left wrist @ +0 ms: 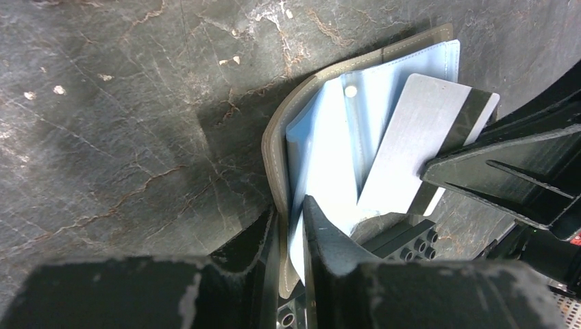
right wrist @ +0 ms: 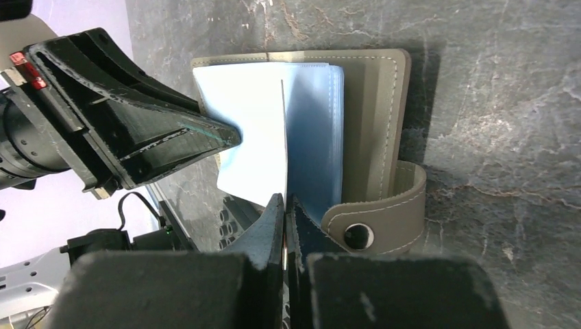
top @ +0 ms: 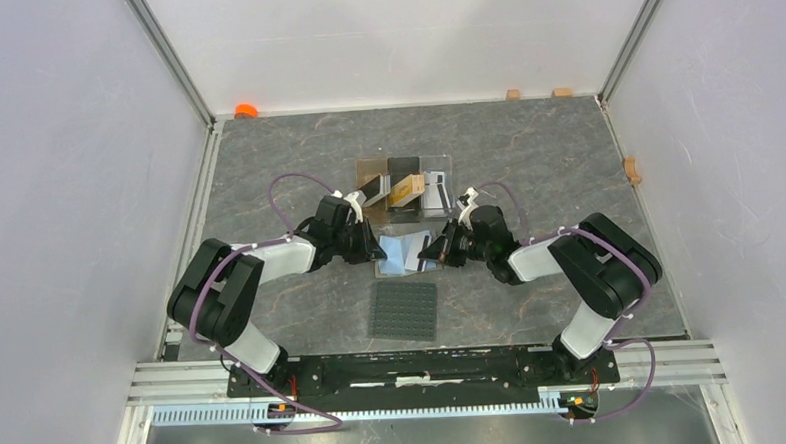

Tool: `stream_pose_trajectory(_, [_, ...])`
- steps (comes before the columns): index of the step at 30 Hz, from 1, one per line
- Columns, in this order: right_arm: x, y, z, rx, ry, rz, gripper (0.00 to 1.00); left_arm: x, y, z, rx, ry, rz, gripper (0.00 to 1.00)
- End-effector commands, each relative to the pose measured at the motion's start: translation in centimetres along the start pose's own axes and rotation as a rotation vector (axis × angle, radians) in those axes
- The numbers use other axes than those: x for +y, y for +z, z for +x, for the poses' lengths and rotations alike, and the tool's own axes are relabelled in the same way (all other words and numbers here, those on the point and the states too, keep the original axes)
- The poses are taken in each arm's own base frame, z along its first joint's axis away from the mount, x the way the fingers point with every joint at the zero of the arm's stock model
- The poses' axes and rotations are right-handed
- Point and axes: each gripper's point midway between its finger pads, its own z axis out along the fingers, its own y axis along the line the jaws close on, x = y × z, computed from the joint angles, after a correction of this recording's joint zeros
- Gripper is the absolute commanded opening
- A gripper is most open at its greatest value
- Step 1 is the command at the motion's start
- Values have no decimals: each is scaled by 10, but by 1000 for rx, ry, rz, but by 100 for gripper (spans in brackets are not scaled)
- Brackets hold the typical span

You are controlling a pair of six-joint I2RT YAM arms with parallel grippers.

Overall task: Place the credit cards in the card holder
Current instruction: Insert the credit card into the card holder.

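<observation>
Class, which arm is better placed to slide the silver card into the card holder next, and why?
Right. The right gripper pinches the silver card at the open card holder; the left gripper is clamped on the holder's edge, holding it open.

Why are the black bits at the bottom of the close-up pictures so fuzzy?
Left wrist view: the left end effector sits right by the lens, so it blurs; a dark shadow lies on the table beside the card holder. Right wrist view: the right end effector is soft too, and the blue pockets look washed out. Top external view: evenly lit.
</observation>
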Motion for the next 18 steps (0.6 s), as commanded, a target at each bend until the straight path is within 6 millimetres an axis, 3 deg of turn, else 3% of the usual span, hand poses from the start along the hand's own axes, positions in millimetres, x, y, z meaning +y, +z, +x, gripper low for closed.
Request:
stream_pose_trajectory(1, [-1,6,-7,-15,-15,-2,0,6,3,-2,-7,37,-12,22])
stream_pose_trajectory(9, [-9,14,-4,14,-16,29,0,2,9,0,-1,42,27,21])
stream_pose_trajectory(18, [-22,16,13,86,6,71,0,-3,15,-5,-5,44,60,21])
